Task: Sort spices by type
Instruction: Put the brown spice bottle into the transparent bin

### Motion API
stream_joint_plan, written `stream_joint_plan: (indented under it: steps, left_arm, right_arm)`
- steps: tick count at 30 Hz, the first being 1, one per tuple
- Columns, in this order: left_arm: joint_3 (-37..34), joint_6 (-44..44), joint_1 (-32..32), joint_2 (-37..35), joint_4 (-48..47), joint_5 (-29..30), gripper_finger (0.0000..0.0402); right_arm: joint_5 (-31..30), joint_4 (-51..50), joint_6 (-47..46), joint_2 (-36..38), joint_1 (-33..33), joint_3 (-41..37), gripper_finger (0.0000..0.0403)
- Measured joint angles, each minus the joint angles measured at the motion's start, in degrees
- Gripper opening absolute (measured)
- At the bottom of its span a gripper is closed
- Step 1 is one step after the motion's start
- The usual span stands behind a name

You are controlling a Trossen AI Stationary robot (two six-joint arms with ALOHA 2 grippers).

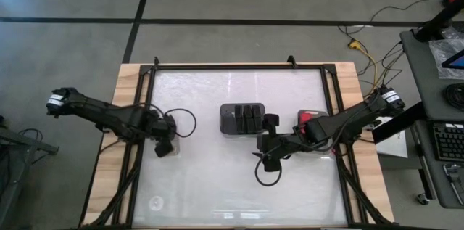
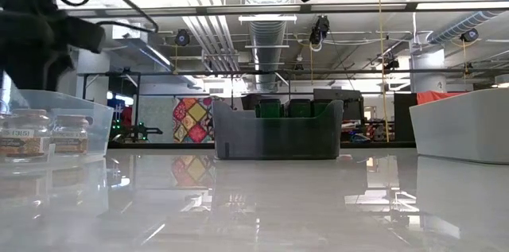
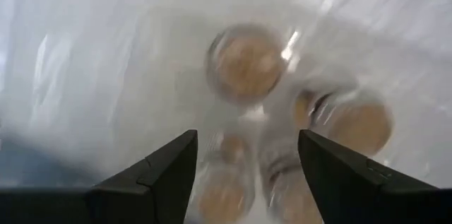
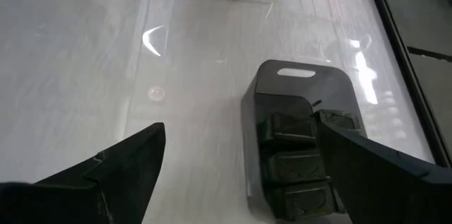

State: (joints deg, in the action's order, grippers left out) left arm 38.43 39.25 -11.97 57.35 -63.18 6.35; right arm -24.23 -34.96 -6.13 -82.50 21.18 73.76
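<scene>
Several tan-topped clear jars (image 3: 246, 61) stand upright on their bases in a clear tray (image 2: 95, 121) at the table's left. My left gripper (image 3: 244, 174) hangs right above them, pointing down, open, with two jars (image 3: 226, 185) showing blurred below the gap between its fingers. Dark grey-black blocks (image 4: 293, 128) lie in a row in a dark tray (image 1: 230, 117) at the table's middle. My right gripper (image 4: 240, 174) hovers open just near and right of that tray, slanting down toward it. A red patch (image 1: 313, 116) shows under the right arm.
A pale tray (image 2: 465, 125) stands at the right with something red (image 2: 441, 95) at its top. A black frame (image 1: 239, 65) runs round the glossy white tabletop. There is open tabletop (image 1: 217, 186) along the near side.
</scene>
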Motion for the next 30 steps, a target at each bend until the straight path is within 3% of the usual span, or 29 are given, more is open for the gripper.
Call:
stream_joint_plan:
  steps: [7, 15, 23, 30]
  left_arm:
    - [2.5, 6.8, 0.1, 1.0, -5.4, -3.2, 0.0223]
    - [3.3, 8.4, 0.1, 4.9, -7.2, -17.3, 0.0188]
    - [5.6, 7.8, 0.2, 10.4, -13.2, -17.6, 0.0098]
    - [5.6, 5.9, 1.8, 15.2, -15.4, -12.6, 0.0015]
  right_arm:
    - [-0.6, 0.7, 0.3, 0.0, -0.7, 0.0, 0.0359]
    - [-0.9, 1.0, 0.2, 0.0, -0.8, 0.0, 0.0359]
    - [-1.3, 1.3, -0.9, 0.0, -0.7, 0.0, 0.0359]
    - [-1.3, 1.2, -1.8, 0.0, -0.7, 0.0, 0.0359]
